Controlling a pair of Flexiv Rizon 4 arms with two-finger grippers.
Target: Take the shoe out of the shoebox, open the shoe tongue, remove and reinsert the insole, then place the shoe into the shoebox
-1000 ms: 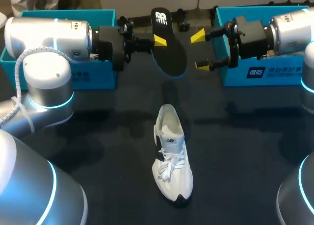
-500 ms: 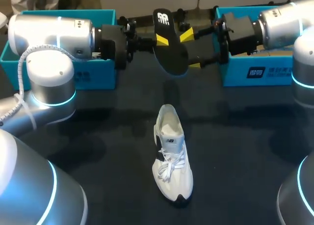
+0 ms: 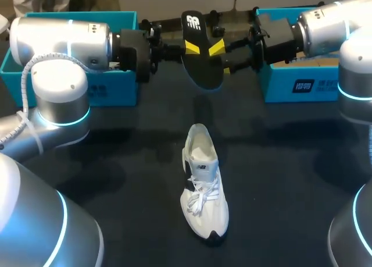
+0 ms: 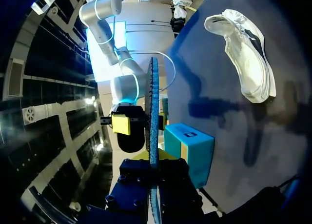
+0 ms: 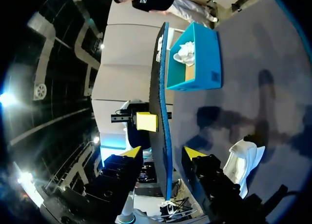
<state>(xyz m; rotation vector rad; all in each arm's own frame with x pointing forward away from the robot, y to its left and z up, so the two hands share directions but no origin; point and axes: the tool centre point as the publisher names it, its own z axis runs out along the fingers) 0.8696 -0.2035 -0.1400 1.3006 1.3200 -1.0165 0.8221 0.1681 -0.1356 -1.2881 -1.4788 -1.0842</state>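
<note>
Black table top carries your white shoe near its middle, toe toward the robot. At the back edge sit the left shoebox and the right shoebox, both teal. Between them your left gripper is clamped on the black insole, held in the air. Your right gripper has its fingers apart on either side of it.

A black insole with a white logo and a blue edge is shown. The sneaker is coloured white with black trim. The left shoebox and right shoebox are coloured teal; the tabletop is dark.
</note>
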